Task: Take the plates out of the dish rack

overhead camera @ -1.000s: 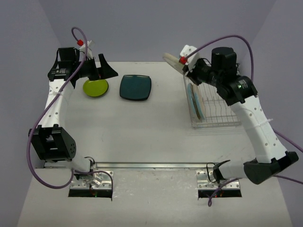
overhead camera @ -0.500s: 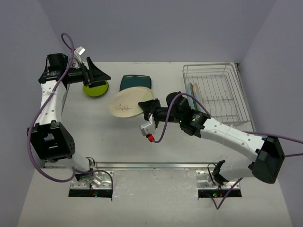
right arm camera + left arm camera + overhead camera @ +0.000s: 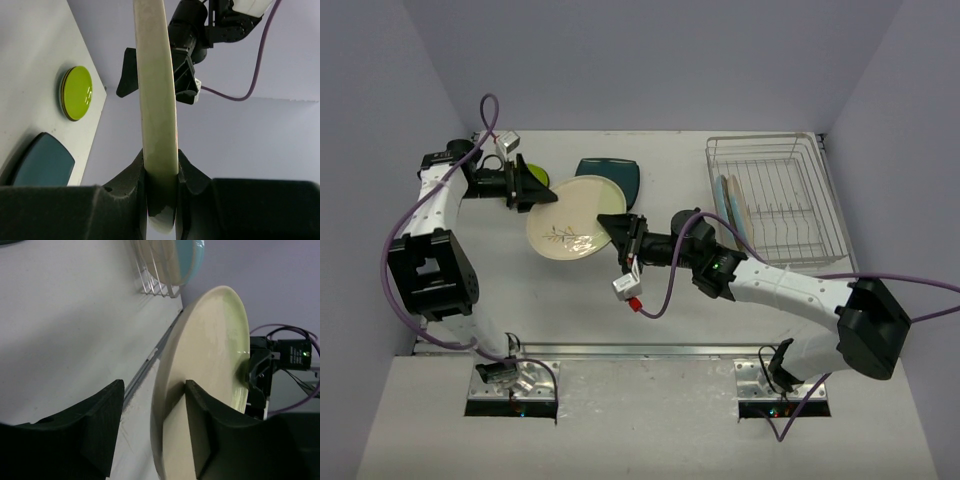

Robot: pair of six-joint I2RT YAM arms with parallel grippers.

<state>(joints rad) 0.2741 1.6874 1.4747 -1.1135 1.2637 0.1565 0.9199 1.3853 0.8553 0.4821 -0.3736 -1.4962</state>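
My left arm runs along the left edge of the tabletop (image 3: 570, 310), close to the wall. The left tool (image 3: 544, 190) is partly open and straddles the rim of the cream leaf-sprig plate (image 3: 570, 222) at the plate's 9 o'clock. In the left wrist view one finger (image 3: 85, 430) stands clear of the rim and the other lies along the plate's face, so I see no clamping there. A white tag on that arm's cable is too small for me to read. The lime-green plate (image 3: 76, 93) lies flat just behind this tool, toward the far left corner.

The cream leaf-sprig plate is held off the tabletop. In the top view its 1 o'clock edge overlaps the dark teal plate (image 3: 618, 176), which lies flat. At about 4 o'clock the right tool (image 3: 618, 233) is pinching the rim, with both fingers pressed onto it in the right wrist view. A tag hanging under that wrist is also unreadable.

At the plate's 6 o'clock, bare tabletop stretches down to the arm bases. The dish rack (image 3: 790, 200) sits at 3 o'clock, in the far right corner beside the tabletop's right edge. The pale blue and cream plates (image 3: 728, 205) stand upright at its left end.
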